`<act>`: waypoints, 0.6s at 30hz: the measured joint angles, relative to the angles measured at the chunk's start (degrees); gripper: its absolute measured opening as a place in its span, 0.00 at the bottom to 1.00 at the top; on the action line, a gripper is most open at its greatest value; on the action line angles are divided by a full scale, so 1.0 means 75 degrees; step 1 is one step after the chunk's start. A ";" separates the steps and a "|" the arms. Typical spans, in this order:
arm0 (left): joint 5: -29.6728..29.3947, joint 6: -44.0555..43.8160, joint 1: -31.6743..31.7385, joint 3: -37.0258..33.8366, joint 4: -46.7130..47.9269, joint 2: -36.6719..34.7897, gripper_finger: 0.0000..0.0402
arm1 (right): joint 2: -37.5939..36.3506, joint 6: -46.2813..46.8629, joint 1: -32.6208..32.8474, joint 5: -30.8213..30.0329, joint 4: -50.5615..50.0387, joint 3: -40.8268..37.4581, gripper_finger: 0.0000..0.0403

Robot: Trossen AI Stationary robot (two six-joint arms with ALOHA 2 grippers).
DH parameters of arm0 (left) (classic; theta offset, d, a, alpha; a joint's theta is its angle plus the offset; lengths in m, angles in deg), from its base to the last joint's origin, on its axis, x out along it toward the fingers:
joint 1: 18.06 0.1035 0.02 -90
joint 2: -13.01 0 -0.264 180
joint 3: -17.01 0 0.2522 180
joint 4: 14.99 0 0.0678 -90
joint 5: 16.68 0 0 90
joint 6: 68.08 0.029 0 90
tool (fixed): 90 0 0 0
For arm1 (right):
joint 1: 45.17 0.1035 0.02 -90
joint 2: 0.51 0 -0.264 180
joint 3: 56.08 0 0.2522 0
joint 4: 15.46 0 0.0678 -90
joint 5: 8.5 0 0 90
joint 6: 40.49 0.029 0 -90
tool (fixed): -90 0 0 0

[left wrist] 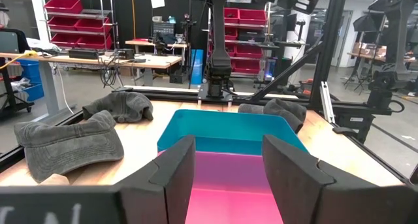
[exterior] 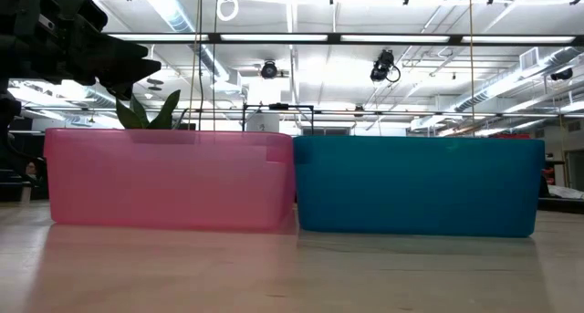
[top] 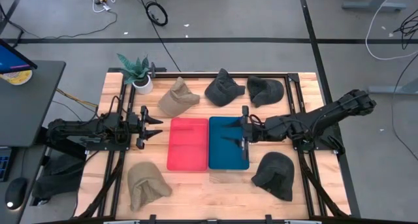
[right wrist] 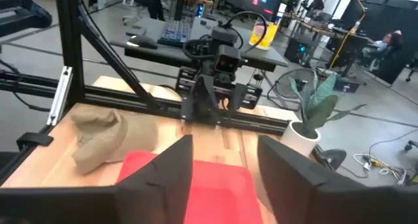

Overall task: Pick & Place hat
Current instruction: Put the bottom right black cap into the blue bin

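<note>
Five hats lie flat on the wooden table: a tan one point(top: 177, 98) and two dark ones point(top: 224, 88) point(top: 264, 90) along the far side, a tan one point(top: 145, 183) near left and a dark one point(top: 274, 174) near right. My left gripper point(top: 157, 127) point(left wrist: 228, 178) hovers open just left of the red bin point(top: 189, 144), pointing right. My right gripper point(top: 243, 134) point(right wrist: 225, 165) is open above the blue bin point(top: 228, 142), pointing left. Neither holds a hat.
The red bin point(exterior: 169, 181) and blue bin point(exterior: 415, 185) stand side by side at the table's middle. A potted plant point(top: 137, 72) stands at the far left corner. Black frame rails point(top: 297, 93) run along the table's sides. Bare wood shows between the bins and the hats.
</note>
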 joint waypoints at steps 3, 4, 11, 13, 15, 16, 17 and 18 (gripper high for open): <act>-0.0003 0.0001 0.0001 -0.0001 0.0001 0.0000 0.46 | -0.0064 -0.0001 0.0084 -0.0002 -0.0162 0.0000 0.57; -0.0001 0.0000 0.0001 0.0002 -0.0001 0.0000 0.46 | -0.0119 0.0003 0.0118 -0.0014 -0.0234 0.0000 0.60; 0.0000 0.0000 0.0001 0.0000 0.0000 -0.0001 0.46 | -0.0470 0.0800 0.0383 0.0008 -0.1344 0.0000 0.69; 0.0000 0.0003 0.0002 0.0002 0.0001 0.0000 0.46 | -0.0527 0.0750 0.0456 0.0063 -0.1372 0.0000 0.70; -0.0002 0.0000 0.0000 0.0000 -0.0001 0.0000 0.46 | -0.0595 0.0455 0.0525 0.0120 -0.1380 0.0000 0.70; 0.0000 0.0000 0.0002 0.0002 -0.0001 0.0000 0.46 | -0.0658 0.0261 0.0543 0.0137 -0.1409 0.0000 0.70; 0.0000 0.0003 -0.0001 -0.0001 0.0001 0.0000 0.46 | -0.0732 0.0075 0.0570 0.0147 -0.1431 0.0000 0.69; -0.0001 0.0003 0.0001 0.0000 0.0000 0.0000 0.46 | -0.0822 -0.0080 0.0599 0.0152 -0.1418 0.0000 0.69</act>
